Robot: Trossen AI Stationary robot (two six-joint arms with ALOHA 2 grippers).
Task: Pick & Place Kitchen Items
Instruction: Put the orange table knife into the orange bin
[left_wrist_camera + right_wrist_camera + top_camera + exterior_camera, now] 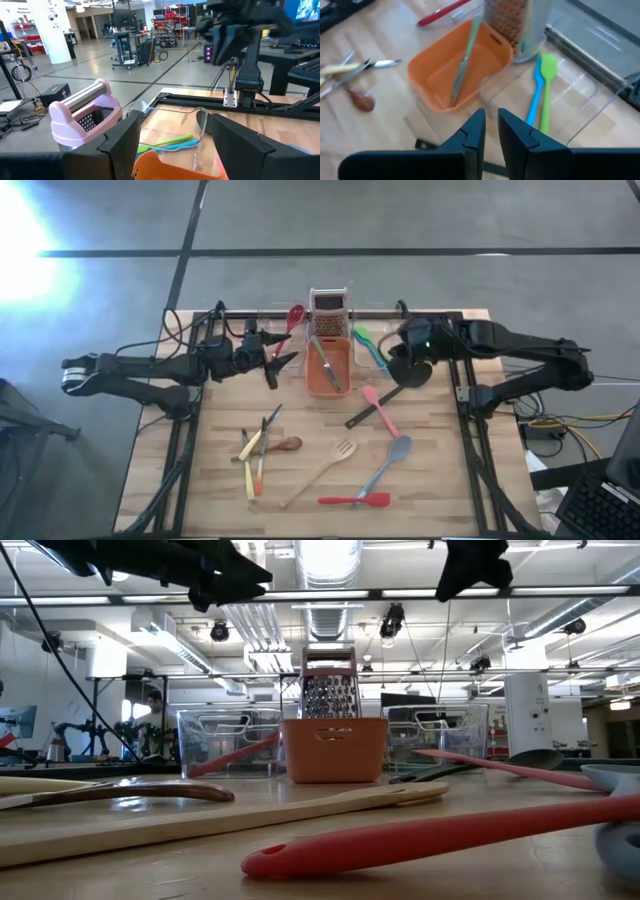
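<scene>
High view: right gripper (418, 366) hovers empty, fingers nearly pinched together, just above the black ladle (385, 395), whose handle runs diagonally toward table centre, nearer this arm than the spread-open, idle left gripper (277, 358) beside the orange tub (327, 380).

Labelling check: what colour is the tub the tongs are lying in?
Orange tub; clearest in the right wrist view.
</scene>
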